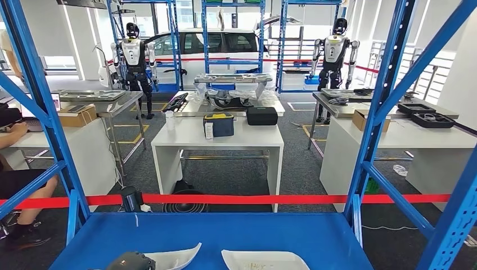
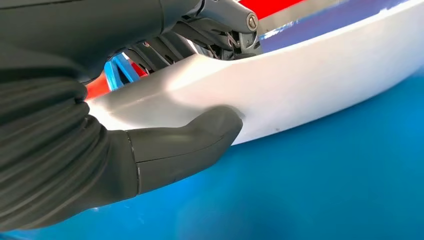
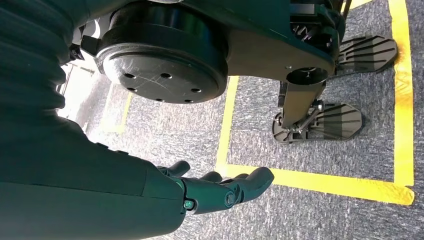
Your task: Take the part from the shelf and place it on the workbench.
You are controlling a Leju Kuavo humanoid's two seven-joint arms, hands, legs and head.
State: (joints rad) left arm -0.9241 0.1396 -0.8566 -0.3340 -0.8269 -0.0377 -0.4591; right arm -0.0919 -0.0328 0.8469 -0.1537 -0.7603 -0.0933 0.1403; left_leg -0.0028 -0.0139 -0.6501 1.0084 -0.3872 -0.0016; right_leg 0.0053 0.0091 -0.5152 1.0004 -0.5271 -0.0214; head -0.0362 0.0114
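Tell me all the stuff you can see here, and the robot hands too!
White part: 1, white, on the blue shelf, left side, held.
Second white part: 1, white, on the shelf, right of the first.
Red tape: 1, red, stretched behind the shelf.
White table: 1, white, middle of the room.
Black case: 1, black, on that table.
Car: 1, white, far back.
Other robots: 2, silver and black, standing near the car.
Person: 1, seated at the left edge.
Left robot hand: grey, grips the white part.
Right robot hand: dark, hanging over the grey floor, holding nothing.
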